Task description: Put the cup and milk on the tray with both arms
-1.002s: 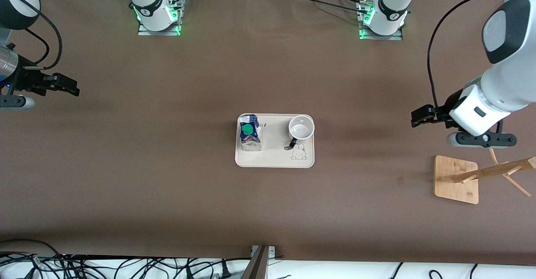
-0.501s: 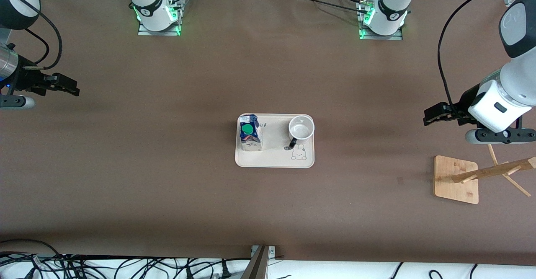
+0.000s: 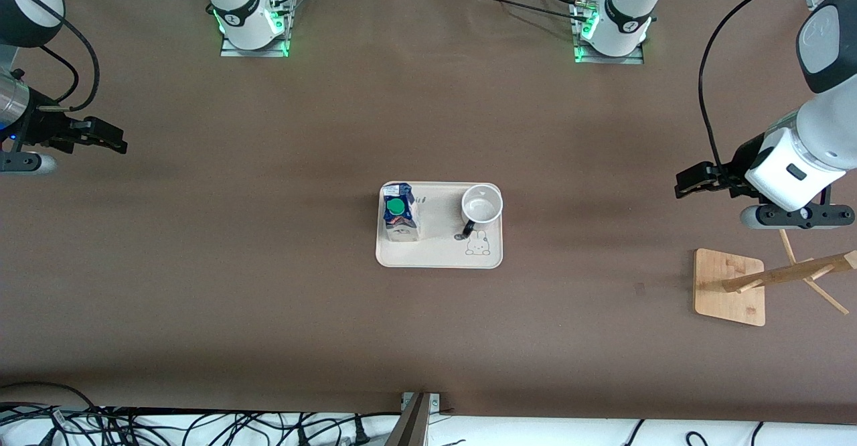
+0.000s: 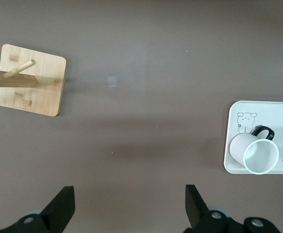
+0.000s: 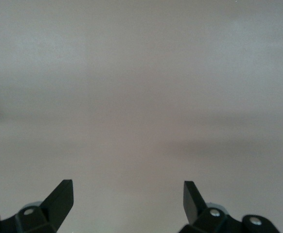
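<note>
The cream tray [image 3: 438, 250] lies in the middle of the table. On it stands the milk [image 3: 400, 213], a blue and white carton with a green cap, at the end toward the right arm. The white cup [image 3: 482, 205] with a black handle stands upright at the tray's other end. My left gripper [image 3: 686, 183] hangs open and empty over bare table, well off the tray toward the left arm's end. In the left wrist view the left gripper [image 4: 130, 204] is spread wide, with the cup [image 4: 258, 154] and tray [image 4: 268, 114] at the edge. My right gripper [image 3: 110, 139] hovers open and empty at the right arm's end; the right gripper [image 5: 128, 199] sees only bare table.
A wooden rack [image 3: 730, 287] with a square base and slanted pegs stands near the left arm's end, nearer to the front camera than the left gripper; the rack base [image 4: 32, 80] shows in the left wrist view. Cables hang along the table's front edge.
The left arm has drawn away from the tray toward its own end of the table, then nearly stopped. The right arm, cup, milk and tray have not moved.
</note>
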Available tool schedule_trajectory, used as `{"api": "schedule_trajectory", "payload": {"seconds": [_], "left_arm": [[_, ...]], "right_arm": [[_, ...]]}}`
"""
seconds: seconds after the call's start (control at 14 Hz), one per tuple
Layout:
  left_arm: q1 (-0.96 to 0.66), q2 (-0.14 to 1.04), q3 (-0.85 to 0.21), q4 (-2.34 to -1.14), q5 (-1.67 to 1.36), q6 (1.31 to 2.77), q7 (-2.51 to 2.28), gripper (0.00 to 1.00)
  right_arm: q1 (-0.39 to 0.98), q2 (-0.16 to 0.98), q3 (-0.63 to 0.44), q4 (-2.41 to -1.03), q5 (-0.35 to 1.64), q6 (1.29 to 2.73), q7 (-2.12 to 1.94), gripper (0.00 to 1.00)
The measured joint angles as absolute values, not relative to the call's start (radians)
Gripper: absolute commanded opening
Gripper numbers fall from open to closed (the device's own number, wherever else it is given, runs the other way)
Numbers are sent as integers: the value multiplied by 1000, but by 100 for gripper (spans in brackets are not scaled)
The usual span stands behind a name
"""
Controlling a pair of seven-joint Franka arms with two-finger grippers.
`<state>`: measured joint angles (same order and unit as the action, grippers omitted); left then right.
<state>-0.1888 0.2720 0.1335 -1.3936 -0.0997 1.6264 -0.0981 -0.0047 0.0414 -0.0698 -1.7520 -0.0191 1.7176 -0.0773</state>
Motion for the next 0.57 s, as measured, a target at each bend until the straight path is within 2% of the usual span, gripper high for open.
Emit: {"api": "schedule_trajectory", "payload": {"seconds": [0.57], "left_arm": [[-187, 268, 139, -1377, -100, 1628, -98, 100]], "right_arm": [[-4, 41, -68, -1752, -19, 1718, -77, 100]]}}
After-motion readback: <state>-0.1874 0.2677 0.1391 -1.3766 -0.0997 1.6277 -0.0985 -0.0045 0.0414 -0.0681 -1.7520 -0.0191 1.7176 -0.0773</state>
